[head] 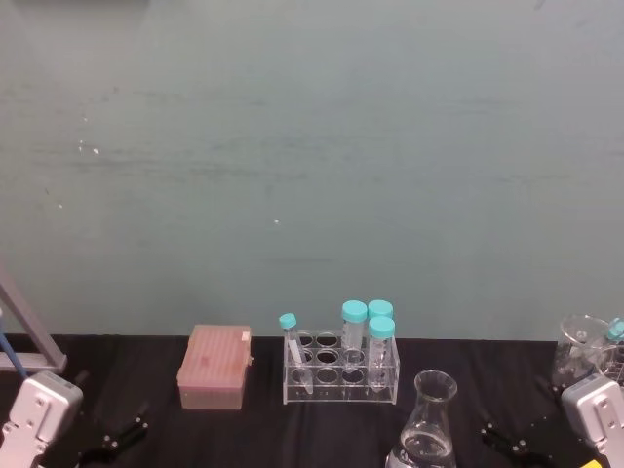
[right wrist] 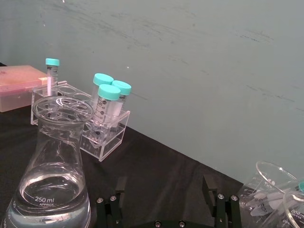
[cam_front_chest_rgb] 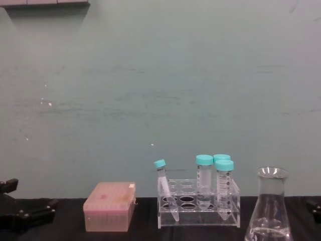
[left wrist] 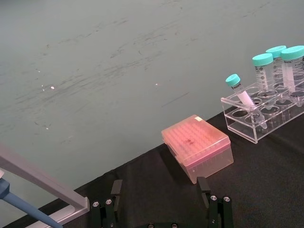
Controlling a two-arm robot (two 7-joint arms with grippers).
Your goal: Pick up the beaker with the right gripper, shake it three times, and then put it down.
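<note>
The beaker point(head: 429, 429) is a clear conical flask with liquid in its wide base, standing upright on the black table near the front, right of centre. In the chest view the beaker point(cam_front_chest_rgb: 271, 213) stands at the lower right. My right gripper point(head: 505, 437) rests low at the front right, a short way to the right of the flask and apart from it. In the right wrist view the right gripper point(right wrist: 165, 191) is open with nothing between its fingers, and the beaker point(right wrist: 54, 175), marked 250 ml, stands off to one side. My left gripper point(left wrist: 160, 191) is open and parked at the front left.
A clear rack point(head: 341, 375) with several teal-capped tubes stands behind the flask. A pink tip box point(head: 214, 368) sits to its left. A glass beaker point(head: 582, 346) holding small tubes is at the far right, and a grey stand point(head: 29, 336) at the far left.
</note>
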